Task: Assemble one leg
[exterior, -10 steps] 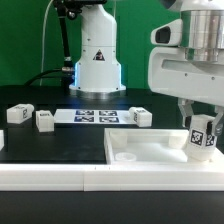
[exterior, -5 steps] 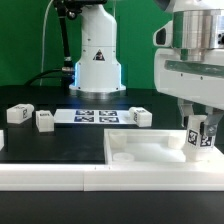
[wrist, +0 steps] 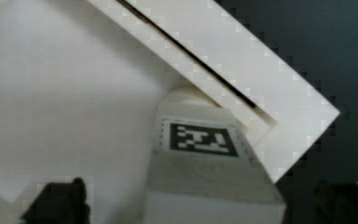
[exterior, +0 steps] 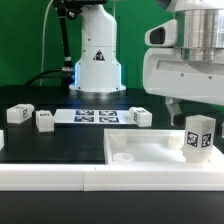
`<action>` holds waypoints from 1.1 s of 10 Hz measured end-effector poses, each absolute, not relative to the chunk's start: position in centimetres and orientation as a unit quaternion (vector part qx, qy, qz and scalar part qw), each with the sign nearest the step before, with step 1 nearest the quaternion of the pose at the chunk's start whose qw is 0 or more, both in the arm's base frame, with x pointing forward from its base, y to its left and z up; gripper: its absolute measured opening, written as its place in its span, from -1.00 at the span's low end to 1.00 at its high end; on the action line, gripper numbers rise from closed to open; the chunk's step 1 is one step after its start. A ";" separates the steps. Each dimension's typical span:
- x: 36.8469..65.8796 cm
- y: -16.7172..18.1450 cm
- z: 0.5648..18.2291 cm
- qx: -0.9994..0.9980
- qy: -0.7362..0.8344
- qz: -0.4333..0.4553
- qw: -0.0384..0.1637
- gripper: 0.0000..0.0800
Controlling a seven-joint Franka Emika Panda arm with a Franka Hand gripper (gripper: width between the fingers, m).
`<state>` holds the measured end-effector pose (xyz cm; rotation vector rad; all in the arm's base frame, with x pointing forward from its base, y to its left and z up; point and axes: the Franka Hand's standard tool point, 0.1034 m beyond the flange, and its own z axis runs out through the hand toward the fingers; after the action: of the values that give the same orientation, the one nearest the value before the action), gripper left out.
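Observation:
A leg, a small white post with a black-and-white tag, stands upright on the near corner of the large white panel at the exterior view's right. My gripper hangs just above it, open and holding nothing. In the wrist view the leg stands at the panel's corner, between and below my two dark fingertips, with a gap on each side of it. My gripper is centred over it.
Three more white tagged legs lie on the black table behind the panel: two at the exterior view's left and one near the middle. The marker board lies between them. The arm's base stands behind.
My gripper has let go of the leg; the leg stays standing on the panel's corner.

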<state>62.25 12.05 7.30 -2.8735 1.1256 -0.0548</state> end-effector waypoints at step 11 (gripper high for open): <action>62.3 11.6 7.3 -0.991 -0.133 -0.025 -0.001 0.62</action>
<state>62.33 11.58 7.31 -3.1137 -0.4179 -0.0799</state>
